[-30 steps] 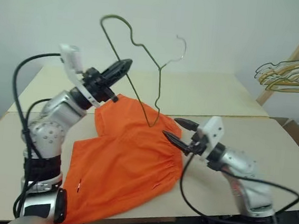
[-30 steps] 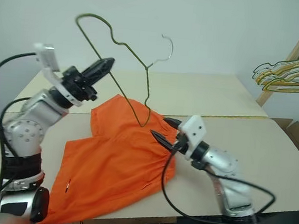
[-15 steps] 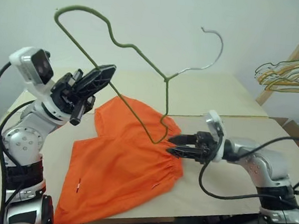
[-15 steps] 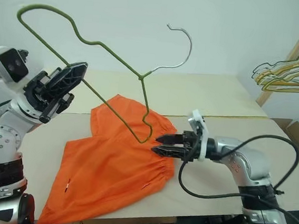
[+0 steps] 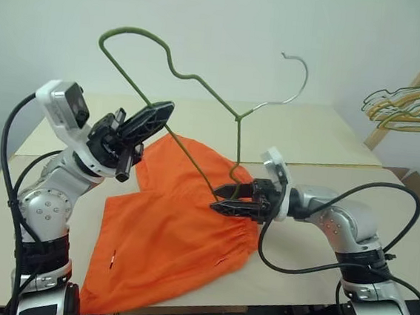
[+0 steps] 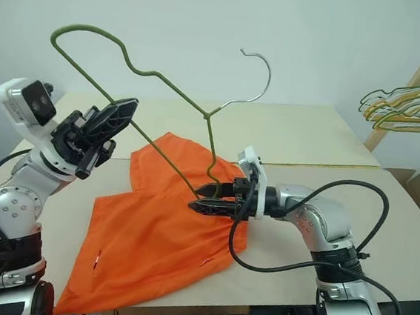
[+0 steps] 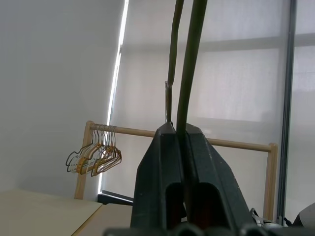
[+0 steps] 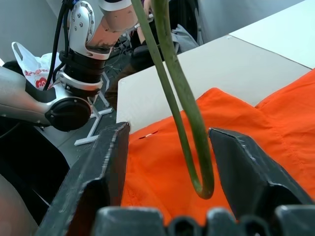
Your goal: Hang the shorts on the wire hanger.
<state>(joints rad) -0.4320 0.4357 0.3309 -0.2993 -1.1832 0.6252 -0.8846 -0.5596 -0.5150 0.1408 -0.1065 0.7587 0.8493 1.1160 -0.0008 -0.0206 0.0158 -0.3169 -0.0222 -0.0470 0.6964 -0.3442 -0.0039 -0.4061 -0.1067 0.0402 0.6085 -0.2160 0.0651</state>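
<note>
Above the limp shorts (image 5: 177, 225), the stiff wire hanger (image 5: 201, 90) is pinched by the left gripper (image 5: 154, 117); the right gripper (image 5: 224, 200) is spread around its lower bend.

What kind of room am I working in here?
Probably a lab or test room, not a home: plain pale tables pushed together against a bare white wall, and a wooden rack of spare hangers at the side.
</note>
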